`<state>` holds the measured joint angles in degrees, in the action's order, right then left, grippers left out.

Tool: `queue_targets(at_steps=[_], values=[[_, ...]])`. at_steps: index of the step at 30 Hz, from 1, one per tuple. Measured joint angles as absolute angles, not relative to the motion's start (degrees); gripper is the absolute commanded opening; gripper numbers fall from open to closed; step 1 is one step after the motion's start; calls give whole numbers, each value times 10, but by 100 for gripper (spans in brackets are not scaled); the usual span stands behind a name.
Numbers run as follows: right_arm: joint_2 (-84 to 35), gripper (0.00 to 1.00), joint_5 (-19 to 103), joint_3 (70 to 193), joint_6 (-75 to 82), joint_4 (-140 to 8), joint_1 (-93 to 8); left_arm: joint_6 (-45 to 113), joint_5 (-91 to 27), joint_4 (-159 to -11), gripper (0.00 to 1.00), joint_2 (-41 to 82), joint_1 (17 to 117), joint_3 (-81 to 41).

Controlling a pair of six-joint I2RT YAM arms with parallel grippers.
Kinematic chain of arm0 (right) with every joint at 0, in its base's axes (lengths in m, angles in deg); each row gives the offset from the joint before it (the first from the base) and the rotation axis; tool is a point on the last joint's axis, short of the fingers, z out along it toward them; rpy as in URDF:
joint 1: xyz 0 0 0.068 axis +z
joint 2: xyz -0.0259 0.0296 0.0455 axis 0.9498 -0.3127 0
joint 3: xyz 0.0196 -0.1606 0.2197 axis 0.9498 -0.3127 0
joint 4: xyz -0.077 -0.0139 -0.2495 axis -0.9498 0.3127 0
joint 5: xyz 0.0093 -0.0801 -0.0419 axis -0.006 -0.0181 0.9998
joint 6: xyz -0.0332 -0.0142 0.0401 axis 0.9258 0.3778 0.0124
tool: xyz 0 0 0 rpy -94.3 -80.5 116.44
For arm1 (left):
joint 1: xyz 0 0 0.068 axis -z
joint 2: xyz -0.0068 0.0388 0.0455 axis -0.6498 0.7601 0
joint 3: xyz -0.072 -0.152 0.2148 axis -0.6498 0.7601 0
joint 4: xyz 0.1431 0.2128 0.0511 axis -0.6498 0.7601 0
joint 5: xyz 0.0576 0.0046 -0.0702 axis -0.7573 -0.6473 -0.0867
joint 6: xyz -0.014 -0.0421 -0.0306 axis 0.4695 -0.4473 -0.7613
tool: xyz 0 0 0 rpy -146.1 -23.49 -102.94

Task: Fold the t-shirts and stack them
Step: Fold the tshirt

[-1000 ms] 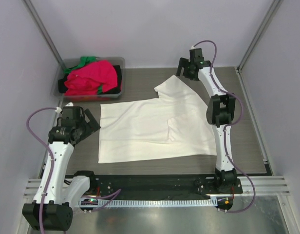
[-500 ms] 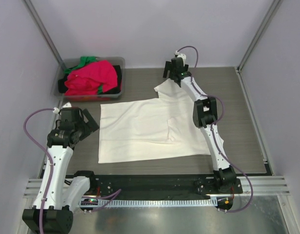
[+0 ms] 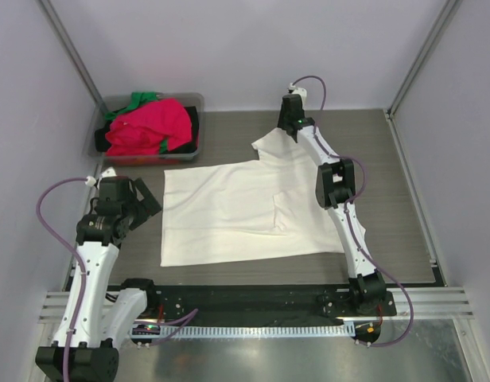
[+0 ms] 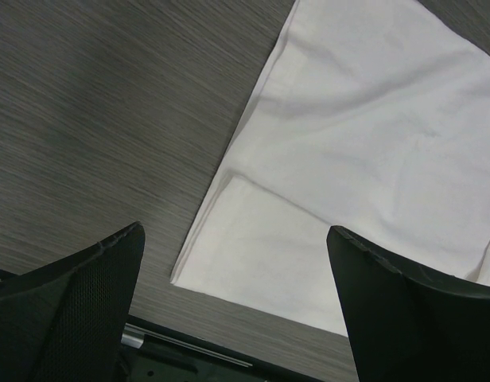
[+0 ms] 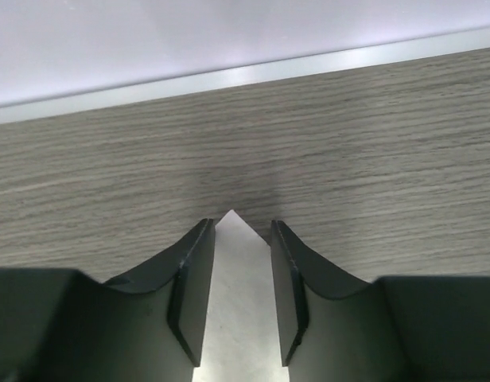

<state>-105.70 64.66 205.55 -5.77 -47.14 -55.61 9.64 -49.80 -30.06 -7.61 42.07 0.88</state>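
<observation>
A large cream-white t-shirt (image 3: 245, 215) lies spread flat on the table, one sleeve pointing to the back. My right gripper (image 3: 289, 127) is down at that sleeve's far corner. In the right wrist view its jaws (image 5: 240, 224) stand a narrow gap apart, with the pointed cloth corner (image 5: 237, 302) lying between them. My left gripper (image 3: 145, 203) hovers wide open beside the shirt's left edge. The left wrist view shows its open gripper (image 4: 235, 231) above the shirt's near-left corner (image 4: 229, 263), touching nothing.
A grey bin (image 3: 96, 145) at the back left holds a heap of tees: bright pink-red (image 3: 149, 127), green (image 3: 138, 99) and a dark one (image 3: 193, 127). Walls close in the table on three sides. A black rail (image 3: 245, 298) runs along the near edge.
My right gripper swung left from the back right down onto the sleeve corner, and its jaws narrowed around it. The left arm barely shifted and stays open.
</observation>
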Motion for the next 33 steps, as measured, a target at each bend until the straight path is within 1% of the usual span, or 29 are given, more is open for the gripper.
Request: queue_targets(at_steps=[7,10,11,13,19,22,25,30,32,33], values=[[-1048,27,636,2056,-33,-433,-551,96,-502,-301,96,-80,421,9],[-1044,18,636,2056,-26,-413,-547,96,-502,-301,97,-81,421,9],[-1043,10,636,2056,-24,-408,-546,96,-502,-301,96,-81,421,9],[-1040,2,639,2056,-20,-398,-543,96,-502,-301,97,-81,421,9],[-1038,1,651,2059,-6,-383,-540,97,-502,-301,98,-79,421,9],[-1032,1,654,2058,-3,-369,-544,97,-502,-304,97,-68,420,9],[-1004,1,653,2023,-4,-347,-548,101,-499,-308,95,-38,419,5],[-934,1,626,1972,-30,-313,-560,100,-475,-356,93,46,419,-29],[-891,1,612,1943,-43,-309,-565,95,-466,-394,89,94,419,-42],[-871,1,606,1932,-49,-309,-566,90,-459,-413,86,126,418,-51]])
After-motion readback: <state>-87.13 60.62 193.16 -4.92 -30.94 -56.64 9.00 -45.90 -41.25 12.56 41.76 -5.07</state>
